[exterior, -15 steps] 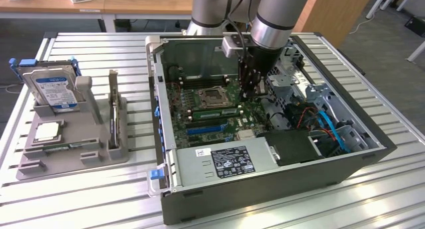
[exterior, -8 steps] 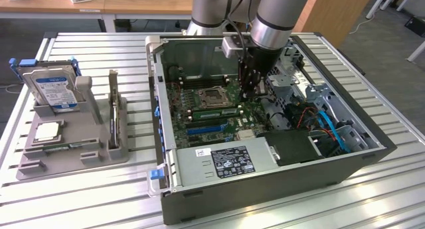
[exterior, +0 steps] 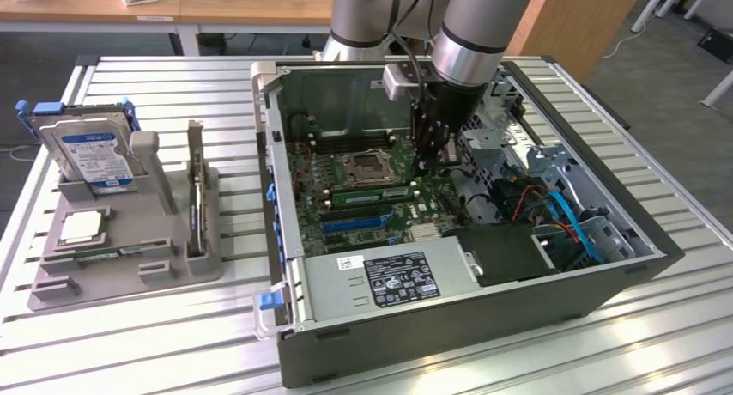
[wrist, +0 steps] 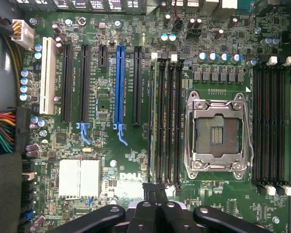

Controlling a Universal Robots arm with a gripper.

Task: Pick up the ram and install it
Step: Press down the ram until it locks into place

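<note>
Ram [exterior: 369,193], thin long green circuit-board stick with black chips, seated on edge in a memory slot just beside the empty square silver-framed CPU socket [exterior: 366,165], on the green motherboard [wrist: 102,111] inside the open dark-grey computer case [exterior: 458,326]. Black 2-finger gripper [wrist: 154,188] low over the board, above 1 end of the 4-slot row next to the socket. Claw narrow: fingertips [wrist: 149,194] pressed side by side, nothing visible between them. Not gripping the ram. Well apart on the ribbed metal table [exterior: 137,352], toward the exterior view's left: grey plastic holder [exterior: 126,279] with upright silver blue-labelled hard drive [exterior: 94,154] and small square silver CPU chip [exterior: 82,227] lying flat.
</note>
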